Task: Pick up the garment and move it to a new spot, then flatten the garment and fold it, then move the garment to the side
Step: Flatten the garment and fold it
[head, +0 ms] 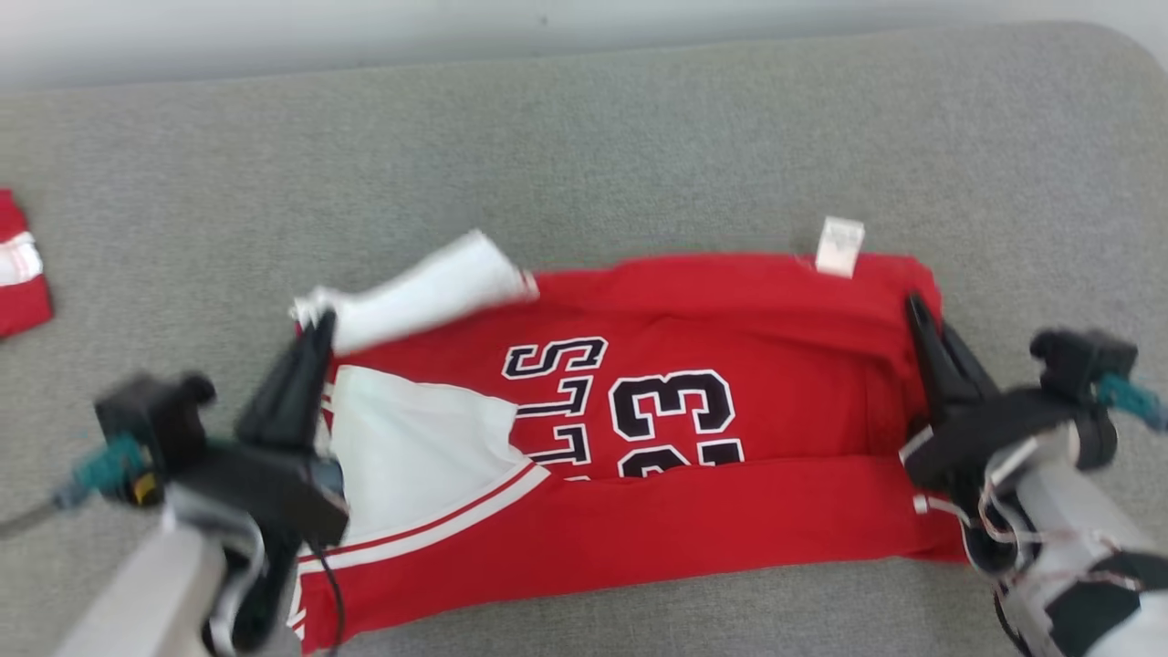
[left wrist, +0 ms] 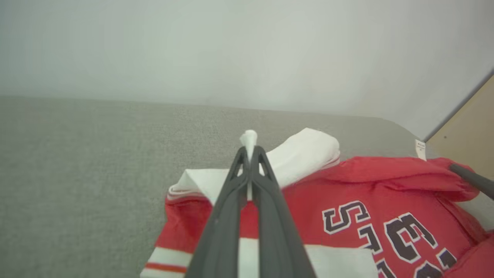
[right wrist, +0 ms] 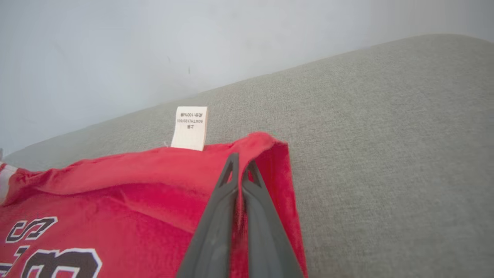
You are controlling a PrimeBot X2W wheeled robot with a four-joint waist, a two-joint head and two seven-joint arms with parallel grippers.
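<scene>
The garment (head: pixel 730 365) is a red jersey with white sleeves, black lettering and the number 23, lying across the grey surface with its near and far long edges folded inward. My left gripper (head: pixel 315 328) is shut on the white sleeve edge at the garment's left end; white cloth pokes out past its tips (left wrist: pixel 250 152). At the right end, my right gripper (head: pixel 915 306) is shut on the red edge (right wrist: pixel 241 164), cloth pinched between the fingers. A white care label (head: pixel 839 245) sticks out from the far edge of the garment (right wrist: pixel 115 185).
The grey padded surface (head: pixel 593 137) stretches behind and to both sides of the garment. Another red and white cloth (head: pixel 20 265) lies at the far left edge. A pale wall (left wrist: pixel 231 46) runs along the back, and a tan panel (left wrist: pixel 471 123) shows at the right.
</scene>
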